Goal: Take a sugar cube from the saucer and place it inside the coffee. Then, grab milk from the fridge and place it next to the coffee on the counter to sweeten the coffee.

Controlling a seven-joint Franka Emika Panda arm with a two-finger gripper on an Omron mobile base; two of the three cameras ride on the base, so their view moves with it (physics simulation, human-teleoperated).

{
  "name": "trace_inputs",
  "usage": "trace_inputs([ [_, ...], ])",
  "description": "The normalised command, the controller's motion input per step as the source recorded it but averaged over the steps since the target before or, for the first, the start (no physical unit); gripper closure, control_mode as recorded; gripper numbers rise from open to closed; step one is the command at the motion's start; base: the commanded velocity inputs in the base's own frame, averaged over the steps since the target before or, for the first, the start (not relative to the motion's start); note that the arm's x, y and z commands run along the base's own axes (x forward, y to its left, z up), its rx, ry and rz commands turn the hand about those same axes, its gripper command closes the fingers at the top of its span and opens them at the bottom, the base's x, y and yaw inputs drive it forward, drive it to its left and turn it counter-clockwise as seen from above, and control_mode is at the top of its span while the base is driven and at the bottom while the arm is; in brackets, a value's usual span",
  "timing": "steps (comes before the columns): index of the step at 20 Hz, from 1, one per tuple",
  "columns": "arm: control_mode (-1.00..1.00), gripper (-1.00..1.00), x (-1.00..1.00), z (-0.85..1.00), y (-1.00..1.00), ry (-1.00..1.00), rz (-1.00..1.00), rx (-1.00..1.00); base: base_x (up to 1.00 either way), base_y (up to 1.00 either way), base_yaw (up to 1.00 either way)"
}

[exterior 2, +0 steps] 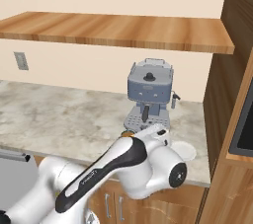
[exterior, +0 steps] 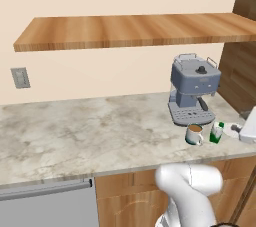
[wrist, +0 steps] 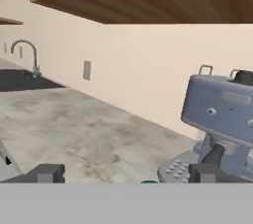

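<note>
In the left base view a wall outlet (exterior: 20, 77) sits at the far left above the table (exterior: 75, 131), under a long wooden shelf (exterior: 135, 30). Further right the grey-blue espresso machine (exterior: 193, 90) stands at the back of the table. Just in front of it is the coffee (exterior: 194, 134), brown liquid showing in the mug, and the milk (exterior: 216, 132) stands upright just beside it on its right, on the table. Right of the milk lies the saucer (exterior: 231, 130), partly covered by the white hand at the picture's edge. No sugar cube can be made out on the saucer.

In the hand view a faucet (wrist: 27, 53) and dark sink (wrist: 22, 80) lie at the far left. The gripper (wrist: 126, 173) is spread wide, its two dark fingertips (wrist: 47, 172) far apart with nothing between them, a sliver of green just at the bottom edge.
</note>
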Motion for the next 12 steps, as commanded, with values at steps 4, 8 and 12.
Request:
trace_inputs([
  [4,-1.0,-1.0,-0.17,1.0,0.59,-0.15,0.03,-0.17,0.0,0.0,0.0],
  [8,-1.0,-1.0,0.0,0.92,0.57,-0.01,0.03,-0.2,0.0,0.0,0.0],
  [12,-1.0,-1.0,0.0,0.56,0.52,0.0,0.06,-0.2,0.0,0.0,0.0],
])
